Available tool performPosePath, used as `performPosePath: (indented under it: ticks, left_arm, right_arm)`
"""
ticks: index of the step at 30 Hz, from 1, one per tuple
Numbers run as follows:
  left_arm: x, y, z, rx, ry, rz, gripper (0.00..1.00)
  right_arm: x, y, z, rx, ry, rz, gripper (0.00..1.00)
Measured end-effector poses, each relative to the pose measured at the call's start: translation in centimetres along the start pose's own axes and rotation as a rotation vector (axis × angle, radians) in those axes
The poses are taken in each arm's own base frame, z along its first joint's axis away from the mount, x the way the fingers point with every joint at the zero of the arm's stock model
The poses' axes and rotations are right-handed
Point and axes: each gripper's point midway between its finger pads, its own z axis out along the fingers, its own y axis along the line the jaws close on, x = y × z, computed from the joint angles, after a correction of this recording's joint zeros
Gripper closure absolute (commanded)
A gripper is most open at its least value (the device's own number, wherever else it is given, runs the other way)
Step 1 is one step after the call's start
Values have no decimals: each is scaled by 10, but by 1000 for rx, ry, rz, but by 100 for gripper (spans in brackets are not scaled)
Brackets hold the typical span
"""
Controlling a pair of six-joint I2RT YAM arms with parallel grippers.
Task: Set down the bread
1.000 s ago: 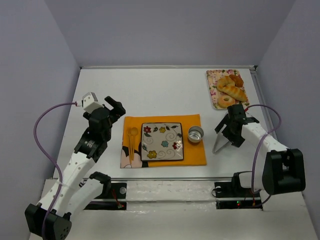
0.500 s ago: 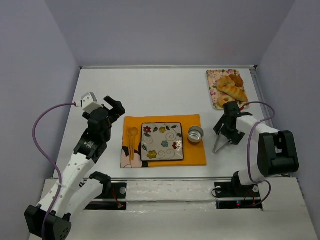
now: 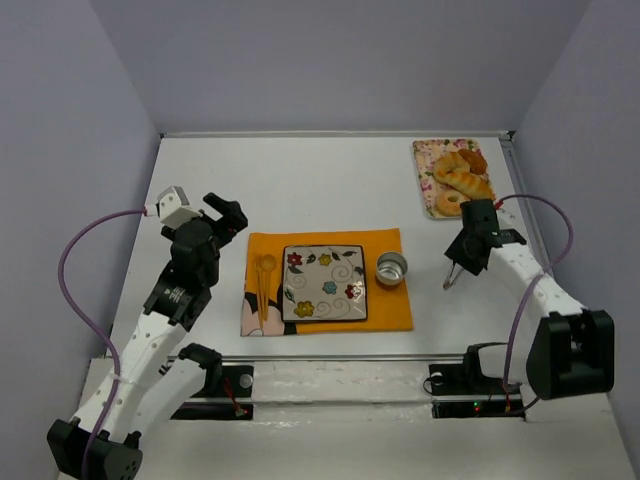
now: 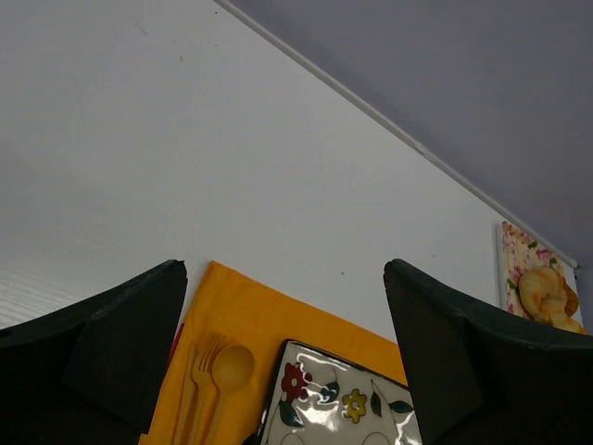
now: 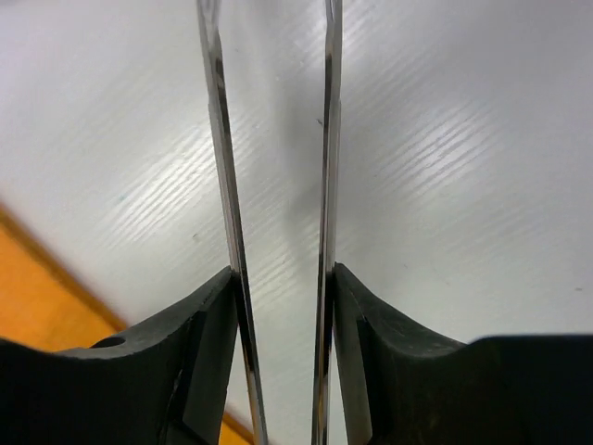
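The bread [image 3: 468, 183], a golden ridged roll, lies among other pastries on the floral tray [image 3: 428, 155] at the back right. My right gripper [image 3: 468, 252] [image 5: 281, 278] hovers just in front of that tray, partly closed on metal tongs [image 3: 455, 272] [image 5: 215, 139]. The tongs' two arms are squeezed partway together, still apart, point down at the bare table and hold nothing. The left gripper [image 3: 232, 218] [image 4: 284, 269] is open and empty, above the table left of the orange placemat [image 3: 390, 305]. The flowered square plate [image 3: 325, 300] [image 4: 324, 413] on the mat is bare.
A small metal cup [image 3: 391, 268] stands on the mat right of the plate. A wooden fork and spoon [image 3: 264, 285] [image 4: 218, 375] lie on the mat's left side. A pale ring donut [image 3: 452, 202] and a dark bun [image 3: 473, 158] share the tray. Walls enclose the table.
The tongs' arms, spread wide a second ago, are now squeezed partway together by my right gripper, which has shifted slightly right. The left arm has barely moved.
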Motion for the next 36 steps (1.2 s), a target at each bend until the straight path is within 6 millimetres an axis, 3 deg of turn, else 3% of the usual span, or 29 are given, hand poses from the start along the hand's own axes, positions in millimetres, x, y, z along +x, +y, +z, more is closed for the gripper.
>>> performPosePath:
  ticks: [8,12,15,23,27,31,36]
  left_arm:
    - [2,2,2,-10,4,4,1]
    - [5,2,4,-15,11,9,1]
    - [5,3,4,-16,11,10,1]
    - [4,2,4,-15,6,7,1]
    - [3,3,4,-23,0,8,1]
    - [2,5,4,-31,-7,8,1]
    - [1,5,5,-33,-8,8,1]
  right_arm:
    - [-83,30,-112,-257,-264,-91,47]
    - [-110,43,-134,-291,-324,-165,43]
    - [-131,59,-134,-276,-335,-284,42]
    - [-177,104,-85,-159,-244,-626,43]
    - [-186,99,-69,-66,-204,-780,43]
    - [-181,83,-68,-18,-159,-891,41]
    - [-180,80,-69,-19,-141,-994,41]
